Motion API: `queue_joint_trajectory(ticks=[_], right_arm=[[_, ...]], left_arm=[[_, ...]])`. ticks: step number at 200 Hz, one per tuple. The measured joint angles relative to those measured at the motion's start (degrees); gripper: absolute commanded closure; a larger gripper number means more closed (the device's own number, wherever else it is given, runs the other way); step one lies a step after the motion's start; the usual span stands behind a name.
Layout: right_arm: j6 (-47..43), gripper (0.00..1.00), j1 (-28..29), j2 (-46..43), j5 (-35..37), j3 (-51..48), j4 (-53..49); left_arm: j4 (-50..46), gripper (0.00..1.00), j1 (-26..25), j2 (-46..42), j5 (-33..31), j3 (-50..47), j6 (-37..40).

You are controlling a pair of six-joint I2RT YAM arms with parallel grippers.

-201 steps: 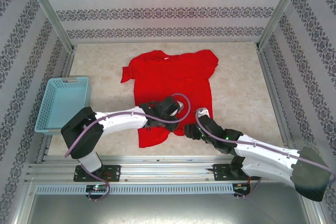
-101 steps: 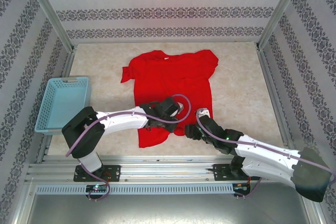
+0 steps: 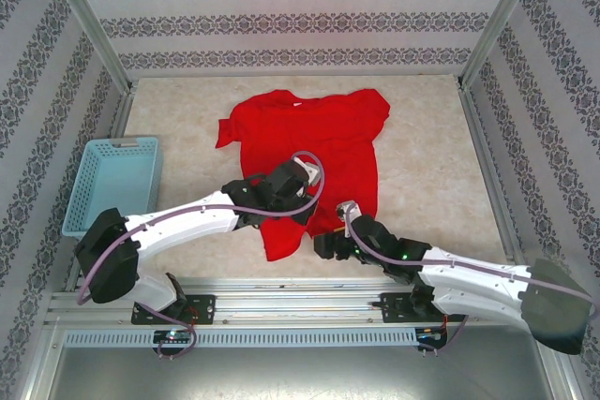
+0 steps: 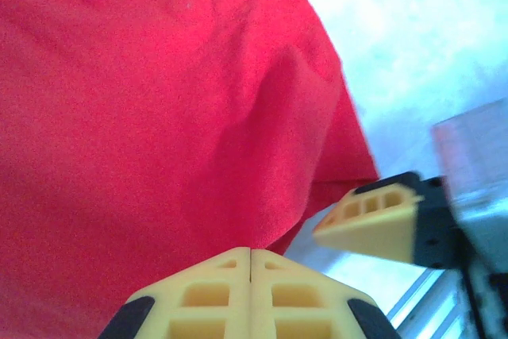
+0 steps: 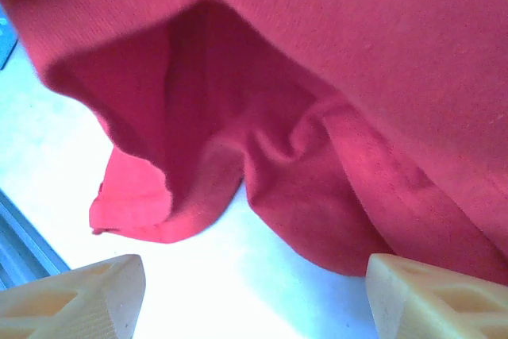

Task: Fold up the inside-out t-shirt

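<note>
Jaws: two pairs; one red t-shirt (image 3: 309,133)

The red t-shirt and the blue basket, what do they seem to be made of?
T-shirt: soft matte cloth, perhaps cotton knit; it drapes, folds and shows a fine texture up close. Basket: looks like rigid light blue plastic; its walls form a regular moulded grid of holes.

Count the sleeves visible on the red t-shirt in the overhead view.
2. One sleeve juts from the left edge of the t-shirt; the other sleeve lies at its far right corner. Neither looks hidden.
</note>
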Motion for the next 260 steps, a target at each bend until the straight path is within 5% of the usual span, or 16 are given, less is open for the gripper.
queue_joint_trajectory(ticks=[104,144,205,260], right_arm=[[-7.2,0.29,-0.1,24.9,14.6,4.9,20.7],[-9.7,0.27,-5.0,33.5,16.1,11.2,28.5],[-6.9,0.1,-12.5,43.2,13.9,25.7,27.7],[-0.5,0.09,-12.9,51.7,12.9,41.5,13.8]], left_arm=[[-0.3,1.0,0.3,-4.1,0.3,3.7,-1.7],[-0.3,1.0,1.6,-6.4,0.5,5.5,-3.1],[0.1,1.0,2.5,-9.0,-3.1,7.3,-5.9],[3.0,1.0,2.8,-9.0,-4.7,12.4,-7.4]])
